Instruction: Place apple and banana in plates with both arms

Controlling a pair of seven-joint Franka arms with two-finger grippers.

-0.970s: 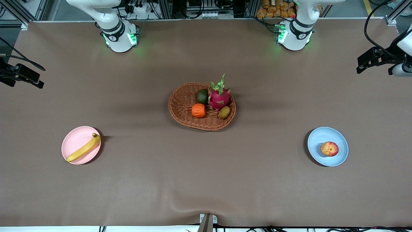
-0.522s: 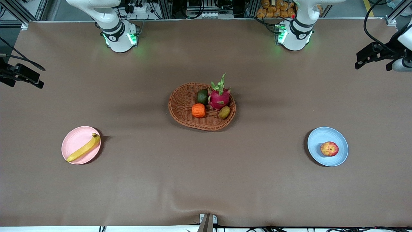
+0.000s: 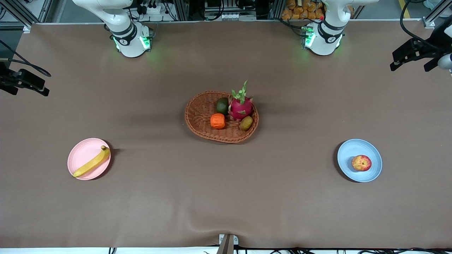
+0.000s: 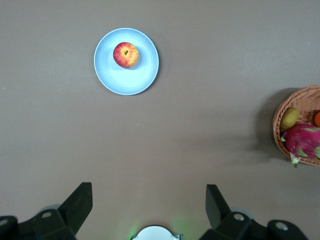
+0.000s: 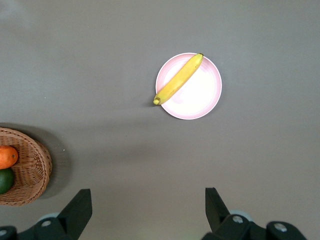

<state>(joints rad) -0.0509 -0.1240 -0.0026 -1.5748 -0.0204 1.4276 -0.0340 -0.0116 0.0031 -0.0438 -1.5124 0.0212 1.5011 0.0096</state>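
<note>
Two plates: one banana [image 3: 91,162] on pink [image 3: 82,152], one apple [image 3: 361,163] on blue [image 3: 353,149]. Left gripper [image 4: 149,205] and right gripper [image 5: 148,208], high over the table ends, gape wide and empty. Basket [image 3: 203,110], centre: apparently four fruits.

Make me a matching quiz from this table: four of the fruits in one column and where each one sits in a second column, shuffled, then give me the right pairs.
Column one:
1. apple
2. banana
3. orange fruit
4. dragon fruit

Column two:
A. on the pink plate, toward the right arm's end of the table
B. in the wicker basket, beside the dark green fruit, farther from the front camera than the kiwi
C. on the blue plate, toward the left arm's end of the table
D. in the wicker basket, nearer the front camera than the dark green fruit

Pairs: 1-C, 2-A, 3-D, 4-B
</note>
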